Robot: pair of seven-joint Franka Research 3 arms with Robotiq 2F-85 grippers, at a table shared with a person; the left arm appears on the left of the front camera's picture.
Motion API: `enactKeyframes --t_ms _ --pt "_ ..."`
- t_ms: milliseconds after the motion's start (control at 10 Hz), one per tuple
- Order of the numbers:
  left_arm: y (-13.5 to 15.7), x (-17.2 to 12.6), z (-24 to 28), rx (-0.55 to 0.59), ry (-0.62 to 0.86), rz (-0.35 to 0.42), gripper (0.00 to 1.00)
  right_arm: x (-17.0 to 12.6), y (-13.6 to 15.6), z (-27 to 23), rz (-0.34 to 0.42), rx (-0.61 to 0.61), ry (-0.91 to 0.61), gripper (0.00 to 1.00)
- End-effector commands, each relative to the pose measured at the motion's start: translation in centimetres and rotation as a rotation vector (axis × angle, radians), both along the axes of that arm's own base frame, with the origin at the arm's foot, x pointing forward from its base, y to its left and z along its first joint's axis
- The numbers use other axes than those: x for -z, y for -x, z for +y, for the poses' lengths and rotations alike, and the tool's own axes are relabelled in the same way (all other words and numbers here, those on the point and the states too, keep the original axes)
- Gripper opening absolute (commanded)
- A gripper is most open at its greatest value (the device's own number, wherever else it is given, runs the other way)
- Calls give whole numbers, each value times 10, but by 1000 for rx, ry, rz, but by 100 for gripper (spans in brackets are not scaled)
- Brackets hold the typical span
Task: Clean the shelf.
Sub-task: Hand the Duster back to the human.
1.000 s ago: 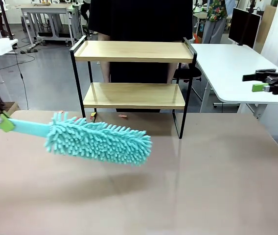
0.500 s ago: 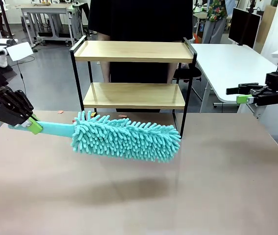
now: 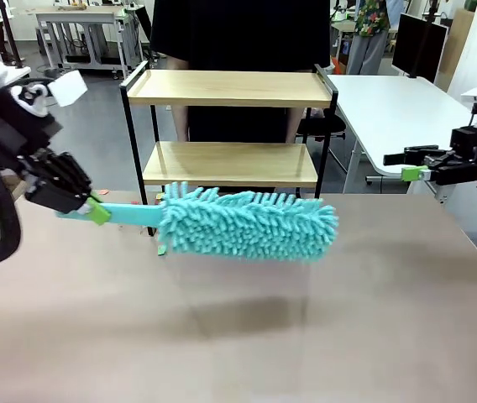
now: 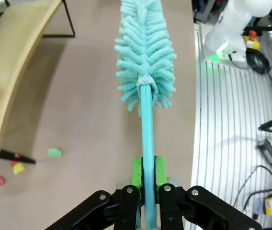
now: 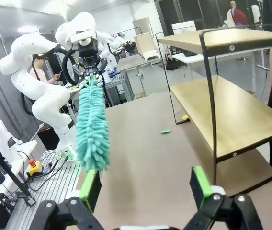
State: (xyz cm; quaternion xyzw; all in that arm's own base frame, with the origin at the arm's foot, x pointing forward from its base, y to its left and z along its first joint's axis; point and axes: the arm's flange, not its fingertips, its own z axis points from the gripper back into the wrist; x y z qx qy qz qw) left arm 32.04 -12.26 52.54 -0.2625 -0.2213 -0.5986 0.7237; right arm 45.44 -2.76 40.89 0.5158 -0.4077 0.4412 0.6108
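Surface: a brown table (image 3: 373, 319), matte, with a white table (image 3: 390, 109) beside it on the robot's right.
Room: workshop with grey floor; more white tables and frames stand behind the person (image 3: 238, 34) in dark clothes at the far side.
Shelf: the shelf (image 3: 230, 164) stands at the far edge of the brown table, directly in front of the person; two wooden boards in a black frame, both boards bare on top.
Scraps: small coloured bits lie on the table by the shelf's legs; the left wrist view shows one green scrap (image 4: 54, 153), one yellow and two red ones.
Duster: one turquoise duster (image 3: 247, 222), fluffy head held level in the air just in front of the lower board, its shadow on the table below.
Left gripper: the left gripper (image 3: 96, 210) is clenched on the duster's handle, green pads pressed to both sides.
Right gripper: the right gripper (image 3: 408, 164) hangs over the white table's near edge, well apart from the shelf, jaws spread wide and holding nothing.
Count: two arms, one shelf, one duster.
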Motion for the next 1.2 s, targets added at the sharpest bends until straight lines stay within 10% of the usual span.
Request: enactKeyframes --t_ms 0,1100 --pt "-4 14 -11 54 83 -77 13 4 7 16 -14 46 -16 100" --pt "-9 22 -26 50 99 -140 13 39 45 62 -39 -38 -84 100"
